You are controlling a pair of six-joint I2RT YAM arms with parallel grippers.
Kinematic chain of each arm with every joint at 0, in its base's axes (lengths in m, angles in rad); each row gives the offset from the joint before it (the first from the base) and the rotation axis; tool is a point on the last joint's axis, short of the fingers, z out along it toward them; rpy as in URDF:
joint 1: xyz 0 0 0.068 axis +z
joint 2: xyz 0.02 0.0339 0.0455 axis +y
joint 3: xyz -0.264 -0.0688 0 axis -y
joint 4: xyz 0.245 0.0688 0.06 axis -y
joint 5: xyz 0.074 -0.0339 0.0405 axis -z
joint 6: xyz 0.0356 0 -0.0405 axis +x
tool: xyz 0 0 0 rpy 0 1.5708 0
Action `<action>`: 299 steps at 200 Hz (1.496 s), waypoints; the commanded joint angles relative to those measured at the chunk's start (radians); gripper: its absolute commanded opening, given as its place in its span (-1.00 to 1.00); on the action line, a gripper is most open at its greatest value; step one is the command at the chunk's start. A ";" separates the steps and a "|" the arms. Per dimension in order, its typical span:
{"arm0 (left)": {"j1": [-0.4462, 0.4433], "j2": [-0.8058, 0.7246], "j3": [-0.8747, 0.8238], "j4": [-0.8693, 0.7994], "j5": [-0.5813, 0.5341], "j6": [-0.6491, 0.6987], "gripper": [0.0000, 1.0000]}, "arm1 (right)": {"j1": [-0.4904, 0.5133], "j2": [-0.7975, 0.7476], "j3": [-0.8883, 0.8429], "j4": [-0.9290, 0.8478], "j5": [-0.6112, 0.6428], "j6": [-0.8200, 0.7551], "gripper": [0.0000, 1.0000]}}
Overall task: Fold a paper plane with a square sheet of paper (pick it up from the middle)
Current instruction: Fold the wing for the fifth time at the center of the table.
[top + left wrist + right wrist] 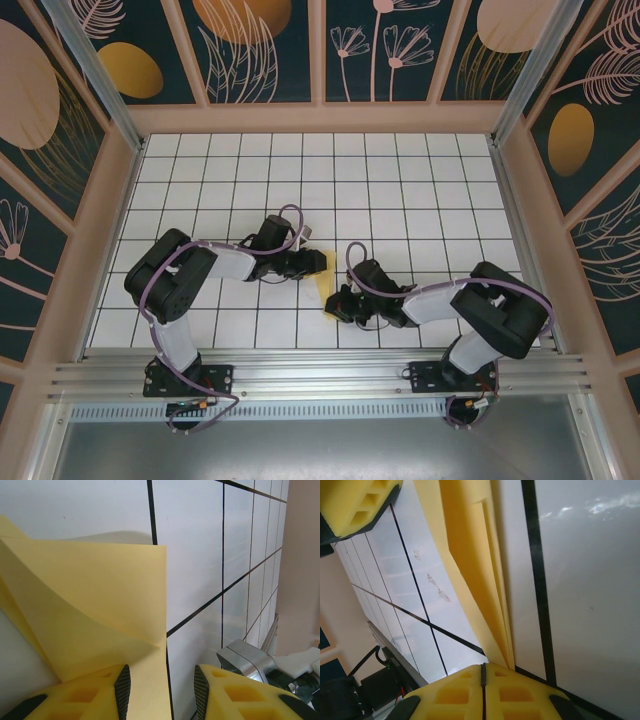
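The yellow sheet of paper (322, 285) lies on the tiled table between the two grippers, folded into a narrow pointed shape. In the left wrist view a folded flap of the paper (90, 595) stands raised off the table. My left gripper (161, 674) is open at the paper's far end (313, 266); the paper's straight edge runs between its fingers, and the left finger (122, 682) rests on the paper. My right gripper (483, 667) is shut, pads together, at the paper's near tip (336, 303). The layered paper (470, 555) runs under its right finger.
The white table (400, 180) with black grid lines stretches away behind the grippers. Wooden side walls (110, 200) enclose it. A metal part of the right arm (247, 662) sits close beside the left gripper. A left gripper finger (355, 500) is at the paper's far end.
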 commanded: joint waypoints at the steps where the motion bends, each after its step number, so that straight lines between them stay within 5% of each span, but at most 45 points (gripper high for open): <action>1: -0.020 0.102 -0.014 -0.081 -0.083 0.040 -0.16 | 0.019 -0.006 -0.016 -0.031 -0.034 0.004 -0.82; 149: -0.020 0.105 -0.016 -0.100 -0.090 0.045 -0.20 | 0.047 0.007 -0.052 -0.089 -0.083 0.042 -0.84; 205: -0.021 0.102 -0.021 -0.095 -0.089 0.049 -0.20 | 0.074 -0.009 0.111 -0.435 0.046 -0.032 -0.89; 299: -0.020 0.092 -0.023 -0.093 -0.087 0.047 -0.20 | 0.031 -0.138 0.179 -0.301 0.115 -0.089 -0.91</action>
